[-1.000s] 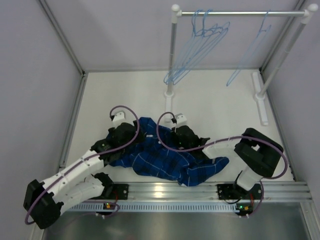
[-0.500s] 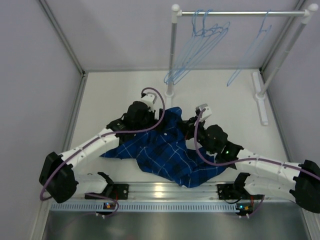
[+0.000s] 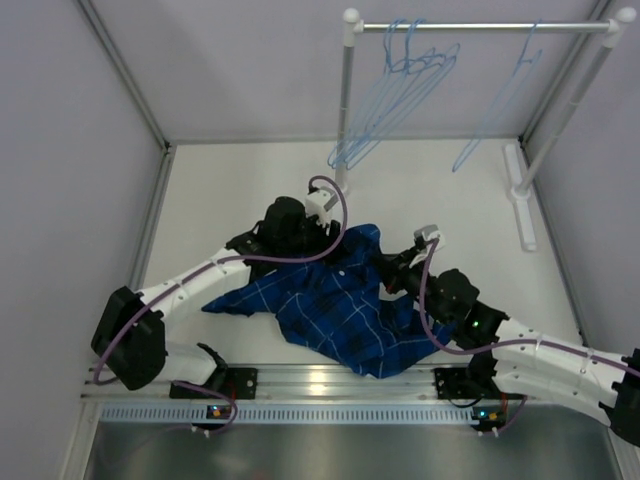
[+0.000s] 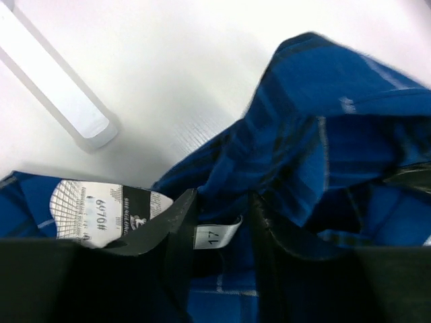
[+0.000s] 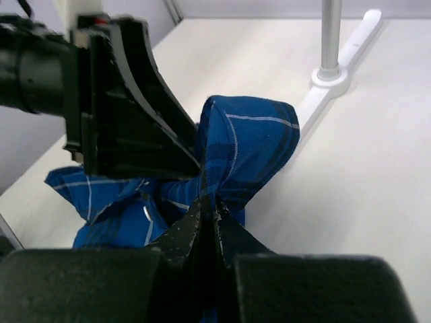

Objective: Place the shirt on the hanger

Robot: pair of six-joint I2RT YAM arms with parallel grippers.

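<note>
The dark blue plaid shirt [image 3: 330,310] lies crumpled on the white table between my arms. My left gripper [image 3: 333,243] is half open at the shirt's neck edge; in the left wrist view [image 4: 222,217] a small white "17" label [image 4: 214,236] sits between its fingers. My right gripper [image 3: 380,262] is shut on a raised fold of the shirt [image 5: 246,145], close to the left gripper [image 5: 131,114]. Several pale-blue wire hangers [image 3: 395,95] hang on the rail at the back, and one more hanger [image 3: 498,105] hangs apart to the right.
The white clothes rack has a left pole [image 3: 345,100] and foot [image 4: 57,87] just beyond the shirt, and a right pole [image 3: 570,100] with a long foot [image 3: 520,195]. Grey walls enclose the table on the left, back and right.
Both arms have reached further out and to the right, dragging the shirt's collar end toward the rack. The grippers have come closer together.
</note>
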